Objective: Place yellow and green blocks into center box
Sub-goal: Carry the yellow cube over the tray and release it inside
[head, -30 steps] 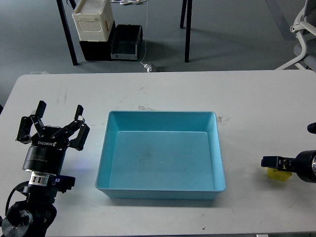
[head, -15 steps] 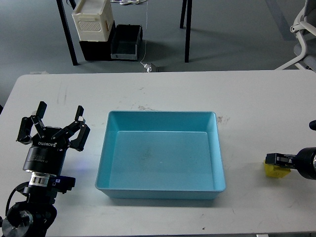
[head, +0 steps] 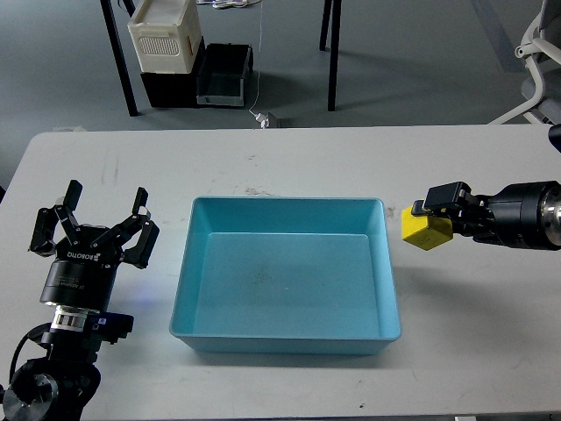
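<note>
A light blue box point(head: 286, 338) sits in the middle of the white table, with nothing in it. My right gripper point(head: 431, 217) comes in from the right and is shut on a yellow block point(head: 424, 231), held above the table just right of the box's right wall. My left gripper point(head: 95, 215) is open and empty over the table to the left of the box. No green block is in view.
The white table point(head: 280, 158) ends at a far edge beyond the box. Behind it on the floor are table legs point(head: 119, 60), a cream crate point(head: 165, 37) on black bins, and a white chair point(head: 536, 61) at the far right.
My right gripper has lifted the yellow block off the table at the right and carried it up and left, close to the box's right wall. The left arm has not moved.
</note>
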`<action>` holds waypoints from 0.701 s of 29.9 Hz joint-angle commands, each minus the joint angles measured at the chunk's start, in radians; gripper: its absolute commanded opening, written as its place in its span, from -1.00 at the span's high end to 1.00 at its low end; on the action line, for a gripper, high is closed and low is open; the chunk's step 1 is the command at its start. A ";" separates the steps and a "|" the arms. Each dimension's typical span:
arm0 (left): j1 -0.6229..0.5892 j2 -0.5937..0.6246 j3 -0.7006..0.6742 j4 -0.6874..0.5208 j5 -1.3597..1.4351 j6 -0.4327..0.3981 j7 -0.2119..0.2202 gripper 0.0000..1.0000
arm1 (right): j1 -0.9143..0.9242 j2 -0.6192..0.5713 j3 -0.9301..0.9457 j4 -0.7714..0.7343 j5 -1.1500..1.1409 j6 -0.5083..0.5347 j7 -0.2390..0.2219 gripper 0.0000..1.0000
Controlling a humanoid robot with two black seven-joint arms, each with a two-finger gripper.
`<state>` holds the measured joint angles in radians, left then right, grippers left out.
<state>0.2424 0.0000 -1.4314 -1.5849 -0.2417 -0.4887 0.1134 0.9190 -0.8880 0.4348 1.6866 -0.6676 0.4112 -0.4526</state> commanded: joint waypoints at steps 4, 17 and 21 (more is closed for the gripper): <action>-0.002 0.000 0.000 0.000 0.001 0.000 0.000 -1.00 | 0.151 0.142 -0.174 -0.044 0.005 0.000 0.000 0.99; 0.000 0.000 -0.001 0.000 0.001 0.000 0.000 -1.00 | 0.285 0.431 -0.401 -0.208 -0.039 -0.011 -0.008 0.79; 0.002 0.000 -0.003 0.000 0.001 0.000 0.000 -1.00 | 0.276 0.474 -0.419 -0.242 -0.063 -0.045 -0.008 -0.02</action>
<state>0.2432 0.0000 -1.4334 -1.5845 -0.2407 -0.4887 0.1135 1.2013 -0.4413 0.0281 1.4665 -0.7187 0.3920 -0.4599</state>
